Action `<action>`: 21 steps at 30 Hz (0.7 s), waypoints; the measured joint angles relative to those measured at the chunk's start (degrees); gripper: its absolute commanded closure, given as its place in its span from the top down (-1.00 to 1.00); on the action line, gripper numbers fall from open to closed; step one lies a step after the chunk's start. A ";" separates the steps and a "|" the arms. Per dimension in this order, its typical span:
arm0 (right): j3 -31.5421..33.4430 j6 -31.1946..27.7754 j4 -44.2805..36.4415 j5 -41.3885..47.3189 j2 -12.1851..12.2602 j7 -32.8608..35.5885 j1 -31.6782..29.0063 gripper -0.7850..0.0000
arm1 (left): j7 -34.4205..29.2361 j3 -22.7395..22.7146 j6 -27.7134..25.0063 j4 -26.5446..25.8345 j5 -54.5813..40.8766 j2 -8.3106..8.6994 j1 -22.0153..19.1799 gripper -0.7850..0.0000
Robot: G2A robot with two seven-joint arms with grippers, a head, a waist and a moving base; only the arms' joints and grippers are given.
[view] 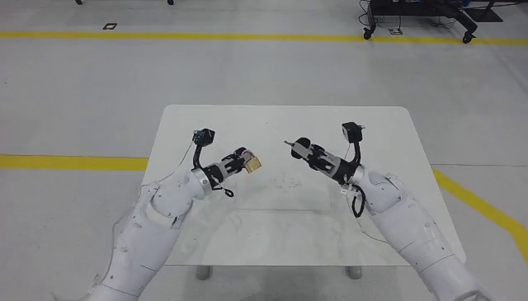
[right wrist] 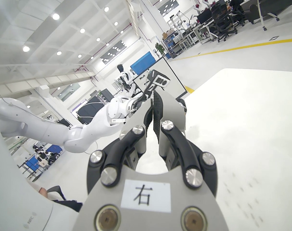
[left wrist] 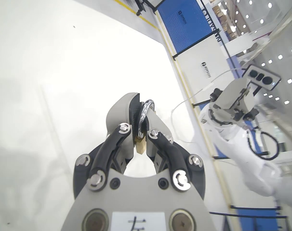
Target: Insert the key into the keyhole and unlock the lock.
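Brass shows between the pads of my left pincer (left wrist: 142, 112): I hold the lock (left wrist: 140, 146) clamped there, jaws drawn narrow around it, its yellow body out at the fingertips and its silver shackle (left wrist: 147, 105) caught between them. Seen from above, this pincer hangs over the white table (view: 371, 128), left of centre, with the lock's brass end pointing across toward my other arm. My right pincer (view: 298, 148) hangs over the table right of centre, facing the left one, and its jaws are pressed almost flat together. A thin grey sliver, the key (view: 289, 143), sticks out from its tip toward the lock. From my right wrist the ribbed black pads (right wrist: 157, 111) meet in a tight seam, and I cannot make out the key itself between them there. Key and lock are near each other but apart, with a strip of bare tabletop between them; the key's tip does not touch the brass. I cannot tell which face of the lock carries the keyhole. Both things are in my grip, not lying loose on the table.
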 measured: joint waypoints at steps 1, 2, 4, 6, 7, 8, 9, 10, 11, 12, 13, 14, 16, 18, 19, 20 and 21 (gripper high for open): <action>-0.72 0.08 0.43 1.34 -0.32 -0.25 0.49 -1.00 | -1.55 0.33 0.50 2.25 -4.32 -0.39 -1.75 -1.00; -1.10 0.15 0.71 2.72 -0.53 -0.58 0.74 -1.00 | -2.24 0.45 0.88 3.91 -7.40 -0.66 -2.91 -1.00; -1.30 0.19 0.92 4.59 -0.66 -0.87 0.89 -1.00 | -2.60 0.56 1.23 6.09 -12.19 -0.96 -4.37 -1.00; -1.26 0.19 0.90 4.05 -0.64 -0.86 0.87 -1.00 | -2.54 0.57 1.23 6.16 -12.23 -0.95 -4.34 -1.00; -1.25 0.19 0.88 3.87 -0.64 -0.85 0.86 -1.00 | -2.52 0.56 1.21 6.06 -11.67 -0.94 -4.28 -1.00; -1.25 0.18 0.88 3.84 -0.63 -0.84 0.85 -1.00 | -2.51 0.56 1.20 6.03 -11.47 -0.94 -4.26 -1.00; -1.25 0.18 0.88 3.84 -0.63 -0.84 0.85 -1.00 | -2.51 0.56 1.20 6.02 -11.42 -0.93 -4.25 -1.00; -1.25 0.18 0.88 3.85 -0.63 -0.83 0.85 -1.00 | -2.51 0.55 1.20 6.02 -11.43 -0.93 -4.25 -1.00; -1.25 0.18 0.88 3.86 -0.63 -0.83 0.86 -1.00 | -2.42 0.54 1.24 6.02 -11.47 -0.94 -4.19 -1.00; -1.24 0.18 0.88 3.87 -0.63 -0.83 0.85 -1.00 | -2.11 0.49 1.66 6.11 -11.81 -0.96 -3.99 -1.00; -1.20 0.43 0.57 4.02 -0.67 -1.11 0.73 -1.00 | -1.77 0.42 2.96 6.40 -12.96 -1.05 -3.90 -1.00; -1.20 0.87 -0.03 4.28 -0.74 -1.54 0.54 -1.00 | -1.86 0.45 4.22 6.74 -14.30 -1.18 -4.12 -1.00; -1.25 2.13 -1.42 4.46 -0.92 -2.19 0.33 -1.00 | -3.31 0.97 7.63 8.26 -18.66 -1.66 -5.37 -1.00; -1.40 3.21 -2.08 4.22 -1.10 -2.63 0.30 -1.00 | -4.87 1.76 10.49 10.22 -23.02 -2.25 -7.04 -1.00; -1.47 3.91 -2.24 3.96 -1.21 -2.90 0.26 -1.00 | -5.95 2.41 12.29 11.79 -26.23 -2.73 -8.26 -1.00; -1.46 4.38 -2.33 3.84 -1.28 -3.19 0.19 -1.00 | -6.97 2.99 13.56 13.06 -28.75 -3.12 -9.27 -1.00; -1.36 4.75 -2.40 3.87 -1.34 -3.59 0.05 -1.00 | -8.01 3.71 14.60 14.40 -30.85 -3.49 -10.38 -1.00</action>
